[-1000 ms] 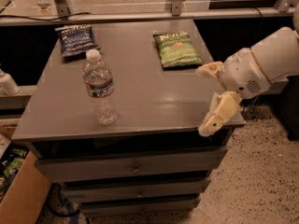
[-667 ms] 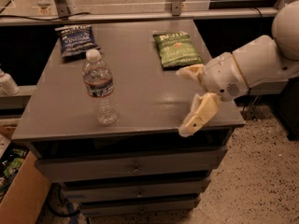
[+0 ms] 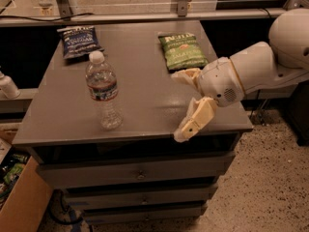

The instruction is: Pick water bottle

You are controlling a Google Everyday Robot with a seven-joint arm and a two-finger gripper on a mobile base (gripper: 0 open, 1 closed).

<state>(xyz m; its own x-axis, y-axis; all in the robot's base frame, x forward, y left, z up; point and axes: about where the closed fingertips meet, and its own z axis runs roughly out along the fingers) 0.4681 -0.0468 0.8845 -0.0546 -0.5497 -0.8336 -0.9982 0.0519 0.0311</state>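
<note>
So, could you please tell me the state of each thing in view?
Clear ribbed plastic water bottle: upright, white cap on, not grasped.
Cream two-finger gripper: open, empty, right of the bottle, over the tabletop's front right.
Blue chip bag: lying flat, back left.
Green chip bag: lying flat, back right.
Grey cabinet: drawers shut.

The clear ribbed plastic water bottle [image 3: 102,91] with a white cap stands upright at the front left of the grey tabletop [image 3: 140,62]. The gripper [image 3: 177,106], its fingers spread wide, hangs well to the bottle's right.
</note>
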